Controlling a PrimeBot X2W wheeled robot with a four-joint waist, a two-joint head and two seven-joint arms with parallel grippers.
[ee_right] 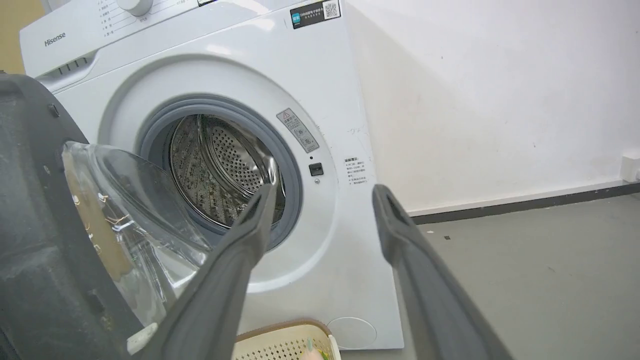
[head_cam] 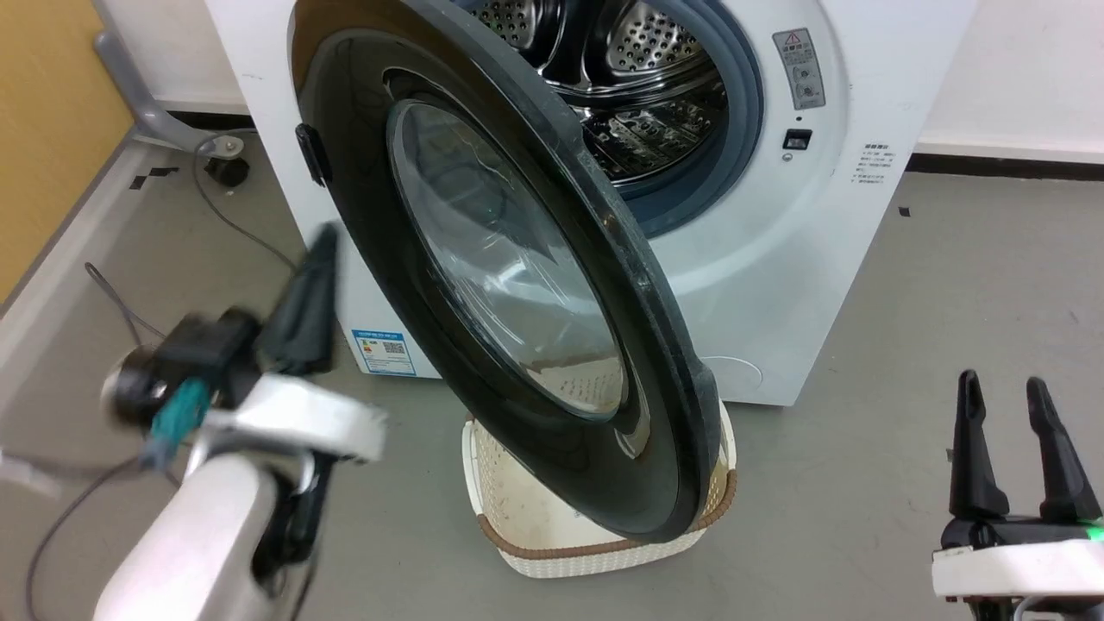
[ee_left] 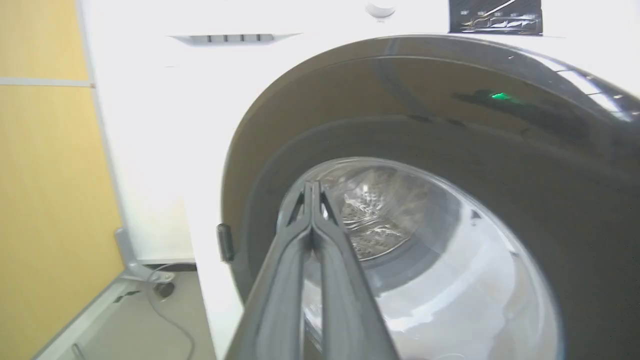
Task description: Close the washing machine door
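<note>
The white washing machine (head_cam: 776, 285) stands ahead with its steel drum exposed. Its black-framed door (head_cam: 509, 267) hangs half open, hinged at the left, its outer face toward me. My left gripper (head_cam: 323, 237) is shut, blurred, at the lower left, its tip close to the door's left rim near the hinge. In the left wrist view the shut fingers (ee_left: 312, 187) point at the door (ee_left: 425, 150) and its glass. My right gripper (head_cam: 1005, 384) stands open at the lower right, well clear of the door. The right wrist view shows the door's inner side (ee_right: 75, 225) with the bulging glass.
A cream perforated basket (head_cam: 517, 517) sits on the floor under the door's lower edge. A yellow panel (head_cam: 43, 112) and grey cables (head_cam: 233, 224) lie to the left. Grey floor (head_cam: 949, 285) spreads to the right of the washing machine (ee_right: 320, 240), with a white wall (ee_right: 500, 100) behind.
</note>
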